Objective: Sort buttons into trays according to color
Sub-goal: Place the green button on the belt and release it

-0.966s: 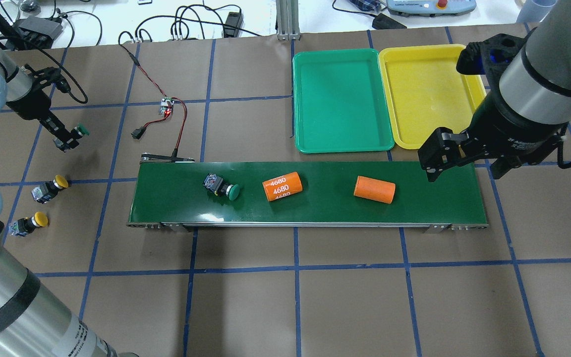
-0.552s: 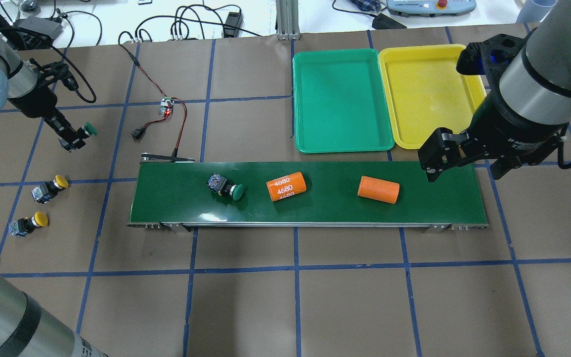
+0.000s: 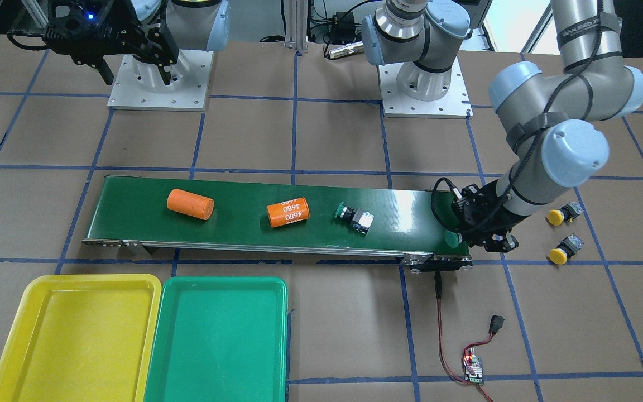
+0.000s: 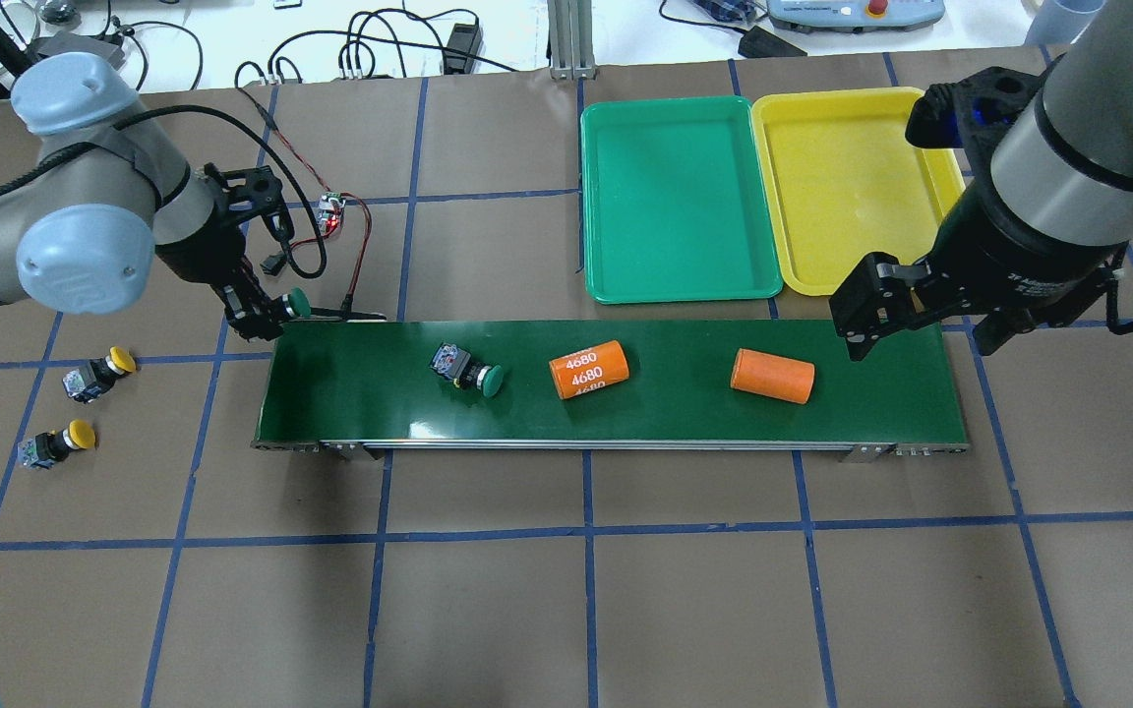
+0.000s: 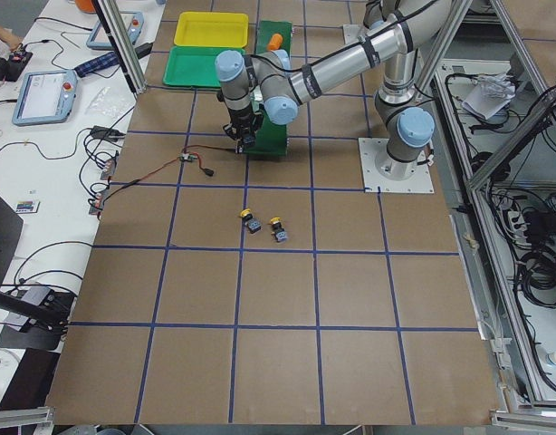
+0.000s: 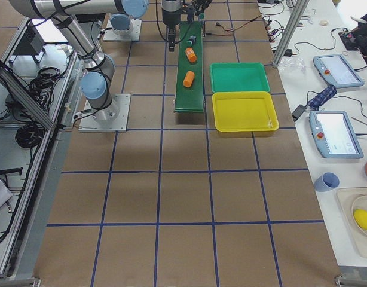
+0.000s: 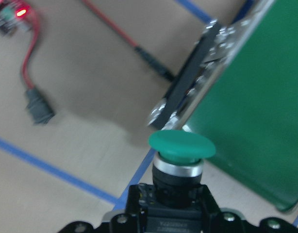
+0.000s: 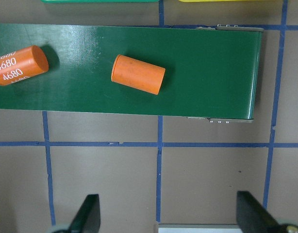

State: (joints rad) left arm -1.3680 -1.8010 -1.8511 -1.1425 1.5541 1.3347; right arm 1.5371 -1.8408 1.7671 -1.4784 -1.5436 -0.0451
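Note:
My left gripper [image 4: 267, 313] is shut on a green button [image 4: 299, 302] and holds it at the far left corner of the belt; its cap shows near the middle of the left wrist view [image 7: 182, 144]. A second green button [image 4: 468, 369] lies on its side on the belt. Two yellow buttons [image 4: 99, 372] [image 4: 57, 444] lie on the table left of the belt. The green tray [image 4: 680, 197] and the yellow tray [image 4: 847, 187] stand side by side behind the belt's right half, both empty. My right gripper [image 8: 171, 218] is open and empty, high over the belt's right end.
The long dark-green conveyor belt [image 4: 360, 393] carries two orange cylinders, one marked 4680 [image 4: 589, 369] and one plain [image 4: 772, 376]. A small circuit board with red and black wires [image 4: 330, 211] lies behind the belt's left end.
My left arm has carried the green button right and nearer, from open table to the belt's left end. The button and cylinders on the belt have drifted right. The right arm has not moved.

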